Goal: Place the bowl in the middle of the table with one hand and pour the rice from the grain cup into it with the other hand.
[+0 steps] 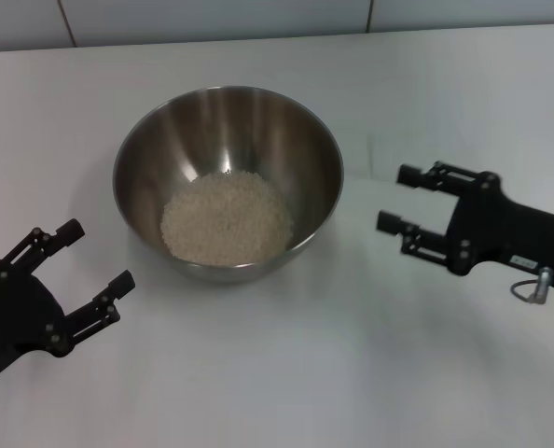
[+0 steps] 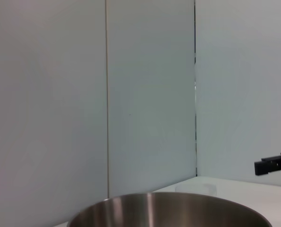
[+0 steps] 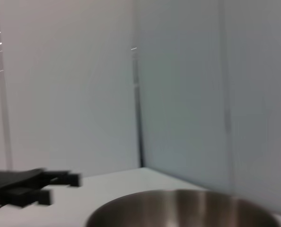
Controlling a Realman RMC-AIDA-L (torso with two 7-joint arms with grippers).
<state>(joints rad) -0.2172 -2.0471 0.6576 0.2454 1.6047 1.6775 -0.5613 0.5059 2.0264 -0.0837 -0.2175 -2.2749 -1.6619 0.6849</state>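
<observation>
Bowl position: I am seeing the bowl (image 1: 228,179) sitting upright near the middle of the desk (image 1: 286,373), between the two arms and touching neither. I am judging the placing step as done.
Rice: the rice (image 1: 226,217) is lying as a pale heap in the bottom of the bowl, leaning slightly toward the near wall. I am reading that as the pour being complete, since no loose grains are showing on the desk.
Left gripper: the left gripper (image 1: 79,273) is hovering near the bowl on the robot's left, fingers spread wide, gripping nothing. I am taking this as a released, backed-off pose.
Right gripper: the right gripper (image 1: 401,199) is hanging just off the bowl's right side, fingers parted and pointing toward the bowl, also empty.
Grain cup: I am not finding the grain cup in the head view. A faint clear shape (image 2: 196,188) is sitting on the desk beyond the bowl rim in the left wrist view; it may be the cup, but I cannot say.
Cut off: both wrist views are showing only the bowl's upper rim against the wall panels, plus the opposite gripper far off. Neither is showing its own fingers.
Ring: a small metal ring (image 1: 531,286) is hanging under the right wrist; its purpose is unclear to me.
</observation>
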